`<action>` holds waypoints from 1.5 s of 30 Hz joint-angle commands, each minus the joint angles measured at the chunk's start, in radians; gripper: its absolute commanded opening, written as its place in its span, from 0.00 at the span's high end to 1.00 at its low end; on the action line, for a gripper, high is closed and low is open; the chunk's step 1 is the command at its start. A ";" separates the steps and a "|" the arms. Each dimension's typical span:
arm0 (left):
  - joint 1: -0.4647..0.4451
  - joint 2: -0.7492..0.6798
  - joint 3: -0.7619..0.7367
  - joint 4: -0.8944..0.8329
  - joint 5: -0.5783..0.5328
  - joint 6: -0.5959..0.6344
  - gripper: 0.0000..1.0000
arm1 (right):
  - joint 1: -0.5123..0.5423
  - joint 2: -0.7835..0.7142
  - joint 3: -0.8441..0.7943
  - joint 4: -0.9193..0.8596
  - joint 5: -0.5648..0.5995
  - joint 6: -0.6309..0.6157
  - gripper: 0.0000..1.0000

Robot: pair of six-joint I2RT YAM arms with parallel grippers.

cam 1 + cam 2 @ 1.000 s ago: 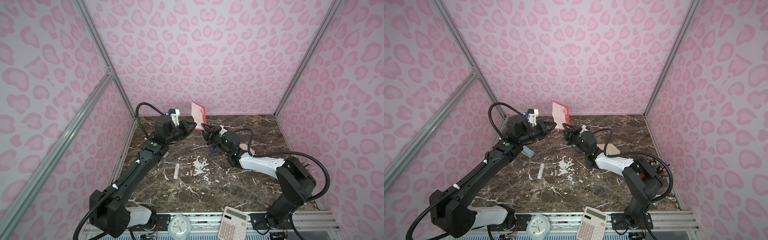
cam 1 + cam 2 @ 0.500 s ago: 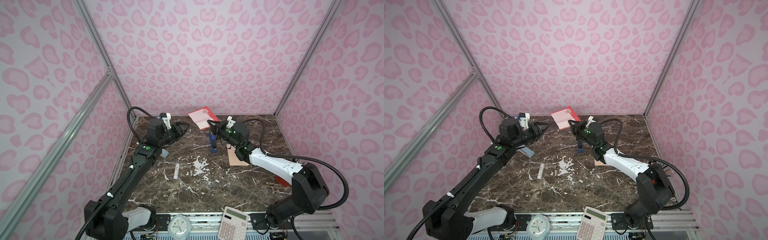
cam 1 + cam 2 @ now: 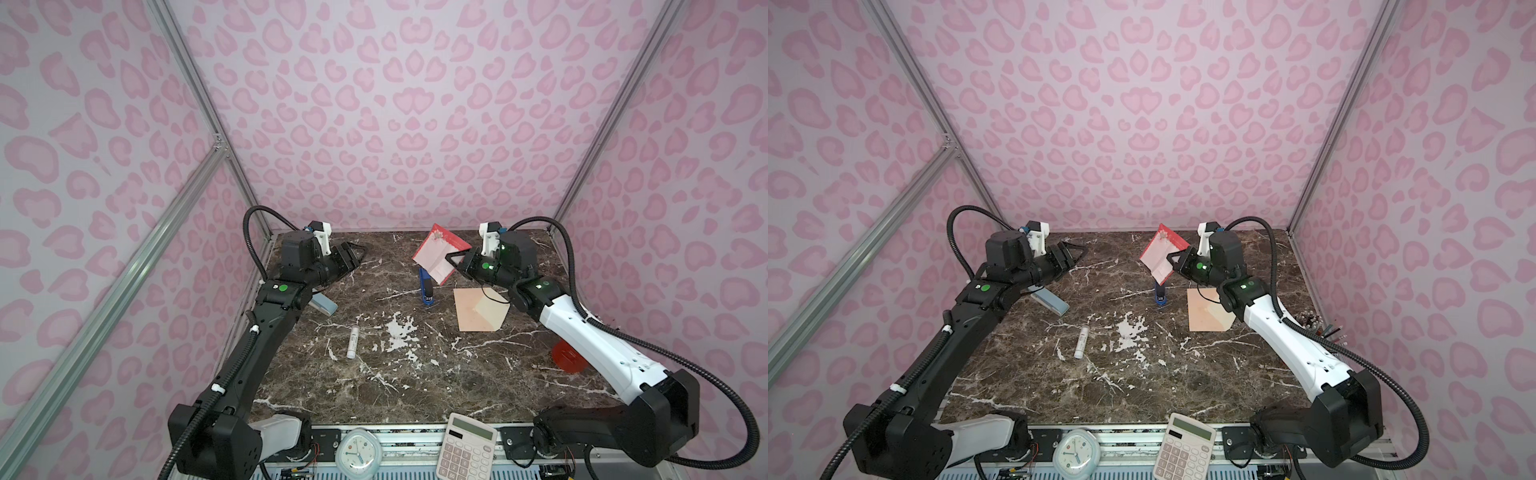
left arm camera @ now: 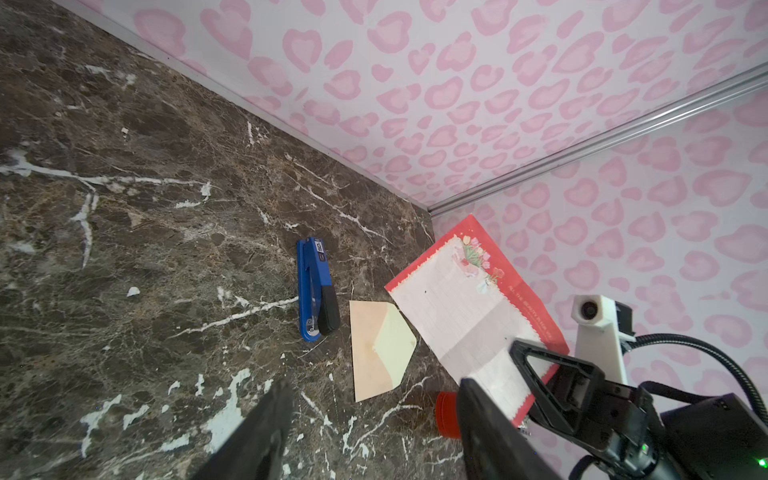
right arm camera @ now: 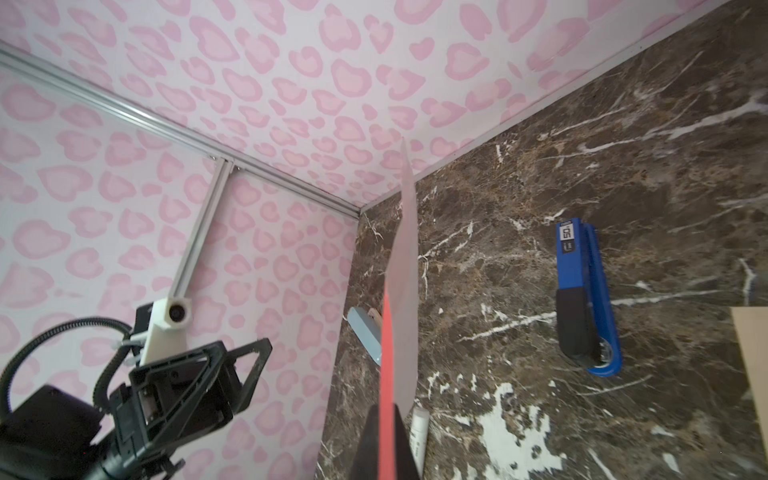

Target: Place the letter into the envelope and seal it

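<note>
The letter (image 3: 436,255) is a pale pink lined sheet with red edging, hanging tilted in the air over the back of the table. My right gripper (image 3: 455,259) is shut on its lower red edge; in the right wrist view the letter (image 5: 405,270) runs edge-on out of the shut right gripper (image 5: 386,411). The peach envelope (image 3: 473,311) lies flat on the marble with its flap open, just in front of that gripper. My left gripper (image 3: 357,253) stands open and empty at the back left, far from the sheet. The left wrist view shows the letter (image 4: 465,307) and the envelope (image 4: 374,349).
A blue stapler (image 3: 426,286) lies left of the envelope, under the letter. There is a white glue stick (image 3: 353,343) mid-table and a light blue object (image 3: 324,305) beside the left arm. A red cup (image 3: 567,357) sits behind the right arm. A calculator (image 3: 467,446) and a clock (image 3: 357,453) are on the front rail.
My left gripper has let go of the letter, opened and drawn back to the left. The right gripper has carried the letter to the right.
</note>
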 commanded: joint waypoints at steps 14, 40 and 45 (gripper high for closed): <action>-0.050 0.042 -0.068 -0.090 0.179 0.183 0.30 | -0.010 -0.089 -0.080 -0.198 -0.165 -0.353 1.00; -0.112 0.108 -0.172 0.143 0.412 0.109 0.42 | 0.013 -0.172 -0.157 -0.036 -0.375 -0.323 1.00; -0.121 0.098 -0.176 0.170 0.439 0.091 0.42 | 0.018 -0.165 -0.156 -0.055 -0.354 -0.327 1.00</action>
